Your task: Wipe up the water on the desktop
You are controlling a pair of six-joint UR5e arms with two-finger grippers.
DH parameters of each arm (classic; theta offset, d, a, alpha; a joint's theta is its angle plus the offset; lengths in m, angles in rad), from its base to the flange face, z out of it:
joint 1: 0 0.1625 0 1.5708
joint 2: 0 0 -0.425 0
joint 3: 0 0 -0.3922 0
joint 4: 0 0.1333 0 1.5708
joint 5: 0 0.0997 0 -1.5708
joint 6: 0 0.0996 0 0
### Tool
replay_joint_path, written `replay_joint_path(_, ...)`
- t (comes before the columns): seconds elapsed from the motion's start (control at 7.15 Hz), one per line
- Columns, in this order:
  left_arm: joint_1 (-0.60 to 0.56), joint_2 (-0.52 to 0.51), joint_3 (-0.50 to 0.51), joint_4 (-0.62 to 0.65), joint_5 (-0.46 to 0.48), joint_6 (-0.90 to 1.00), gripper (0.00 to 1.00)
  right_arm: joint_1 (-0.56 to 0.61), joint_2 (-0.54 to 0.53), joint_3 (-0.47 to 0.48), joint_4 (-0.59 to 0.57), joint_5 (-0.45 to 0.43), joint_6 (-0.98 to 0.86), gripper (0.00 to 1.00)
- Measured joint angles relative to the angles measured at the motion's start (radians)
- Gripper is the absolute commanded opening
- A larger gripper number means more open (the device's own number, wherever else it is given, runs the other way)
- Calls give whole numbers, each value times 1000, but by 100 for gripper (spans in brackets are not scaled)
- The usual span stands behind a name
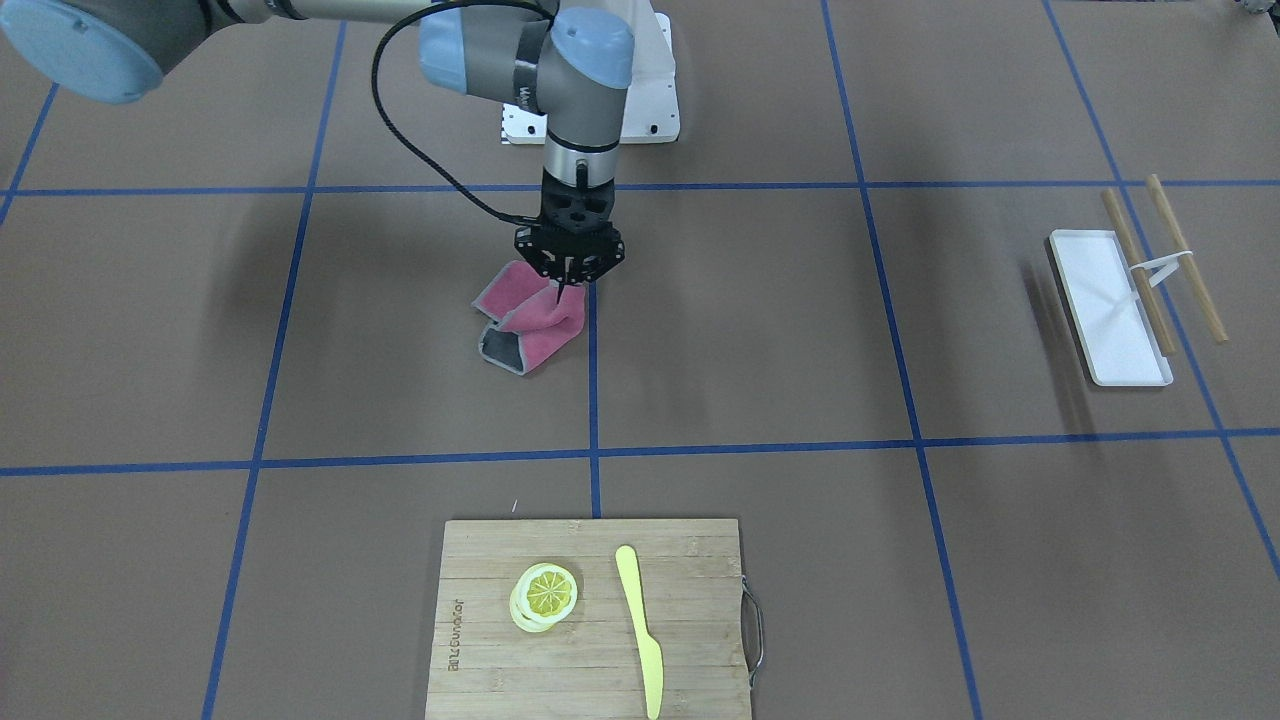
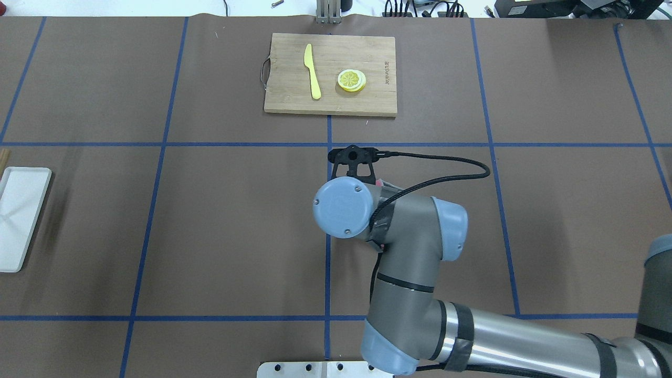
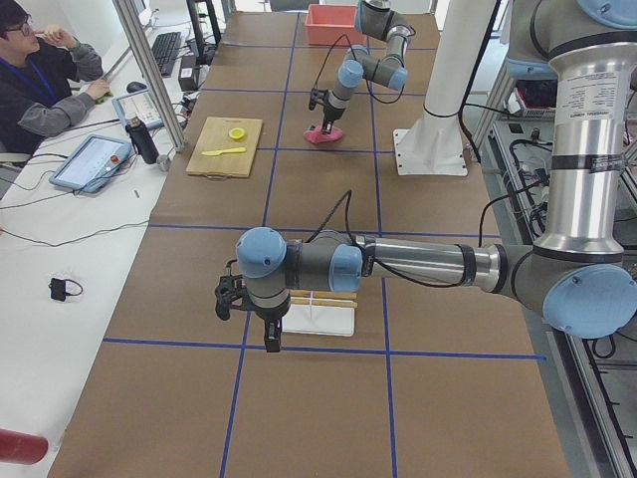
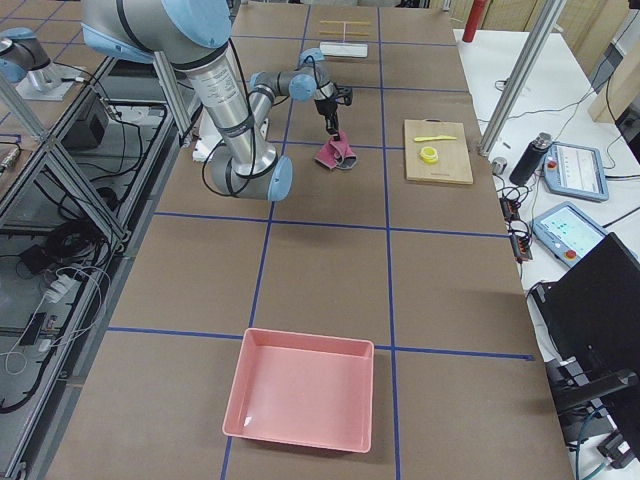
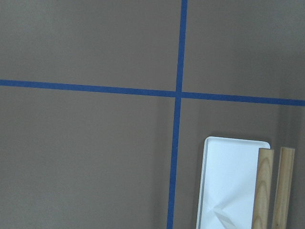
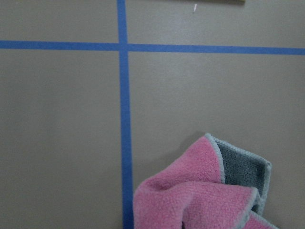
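Brown matte table (image 1: 760, 330), large and flat, squared off by thin blue tape lines; no water could be made out on it in any view.

Pink fleece cloth with grey backing (image 1: 535, 325): found crumpled near the table's middle, against a tape line, well apart from the bamboo cutting board (image 1: 690, 560) and the white rectangular tray (image 1: 1110, 310).

Right tool (image 1: 565, 285): seen closed, pinching the cloth's raised upper fold.

Left tool (image 3: 271, 339): hung near the tray; whether open or closed could not be told.

Handling, as judged: cloth light, soft, limp and absorbent; best taken at a bunched fold, then pressed flat and dragged, the table being stiff and smooth.
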Motion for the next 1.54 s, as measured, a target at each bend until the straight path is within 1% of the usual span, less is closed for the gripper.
replay_joint_path(0.14, 0, 0, 1, 0, 0, 0, 99, -16, 73, -67, -19, -8, 42, 0)
replay_joint_path(0.28, 0, 0, 1, 0, 0, 0, 99, -21, 104, -104, -27, -12, 61, 0)
replay_joint_path(0.42, 0, 0, 0, 0, 0, -1, 99, -18, 82, -101, -27, -13, 57, 0)
replay_joint_path(0.56, 0, 0, 0, 0, 0, 0, 99, -10, 6, -45, -23, -13, 29, 0)
replay_joint_path(0.84, 1, 0, -3, 0, 0, -1, 99, 16, -250, 190, -18, -10, -93, 0)
replay_joint_path(0.98, 1, 1, -4, 0, 0, 0, 99, 38, -365, 283, -9, -8, -157, 0)
replay_joint_path(1.12, 1, 1, -5, 0, 0, 0, 99, 67, -463, 326, 32, -5, -215, 0)
replay_joint_path(1.4, 1, 2, -6, -2, 0, 0, 99, 136, -650, 345, 199, 0, -344, 0)
replay_joint_path(1.54, 0, 2, -6, -4, 0, 0, 99, 177, -727, 346, 280, 16, -414, 0)
